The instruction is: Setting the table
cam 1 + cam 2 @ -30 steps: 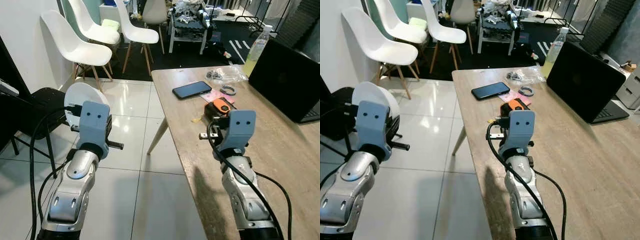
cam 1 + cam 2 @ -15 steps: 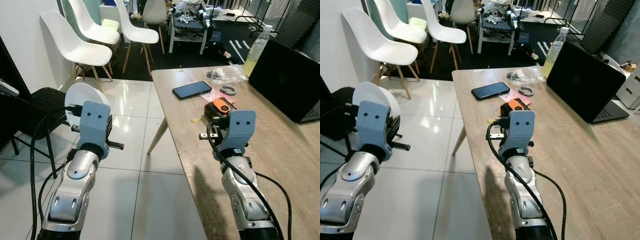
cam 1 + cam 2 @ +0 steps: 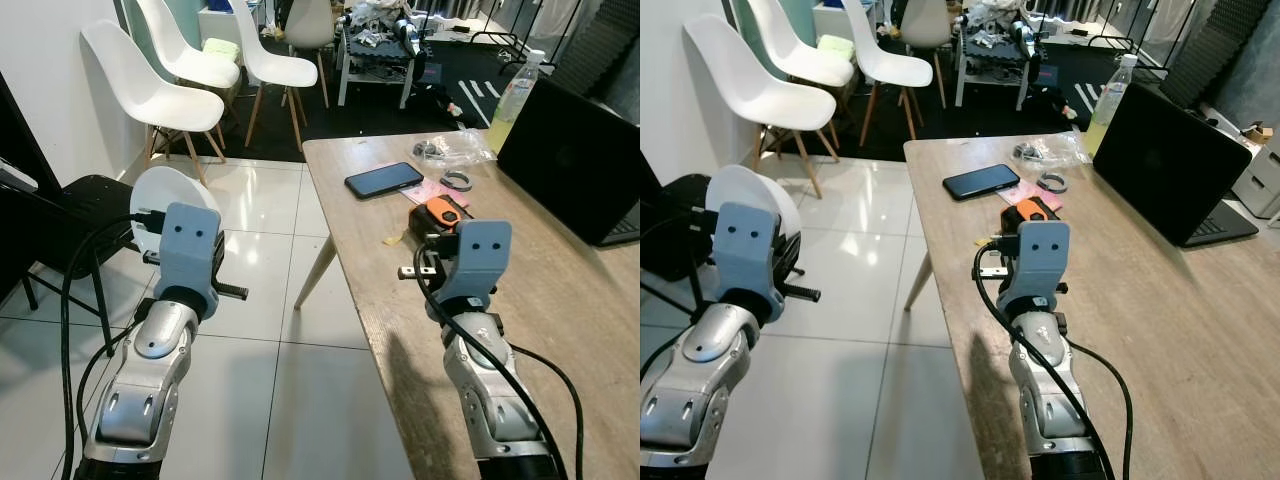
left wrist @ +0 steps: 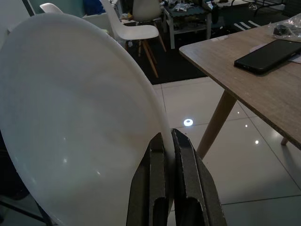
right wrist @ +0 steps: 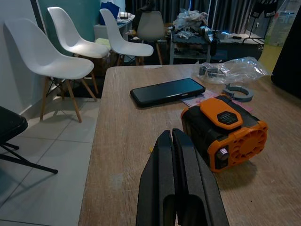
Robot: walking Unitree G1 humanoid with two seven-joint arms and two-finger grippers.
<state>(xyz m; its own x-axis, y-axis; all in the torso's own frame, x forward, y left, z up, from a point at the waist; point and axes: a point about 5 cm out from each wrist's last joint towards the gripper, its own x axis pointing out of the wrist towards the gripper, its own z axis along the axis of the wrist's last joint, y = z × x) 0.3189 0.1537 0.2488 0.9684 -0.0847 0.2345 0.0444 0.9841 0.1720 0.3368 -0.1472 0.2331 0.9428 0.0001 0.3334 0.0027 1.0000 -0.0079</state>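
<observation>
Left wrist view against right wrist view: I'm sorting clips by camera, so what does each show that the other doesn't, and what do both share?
The left wrist view alone shows the white plate, its rim pinched by the left hand. The right wrist view alone shows the orange and black device and the right hand, shut on nothing. Both show the wooden table, the black phone, the plastic bag and white chairs.

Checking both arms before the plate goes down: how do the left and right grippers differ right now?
The left gripper pinches the rim of the white plate out over the tiled floor; the right gripper holds nothing and hangs above the wooden table, near the orange and black device. Both have their jaws shut.
</observation>
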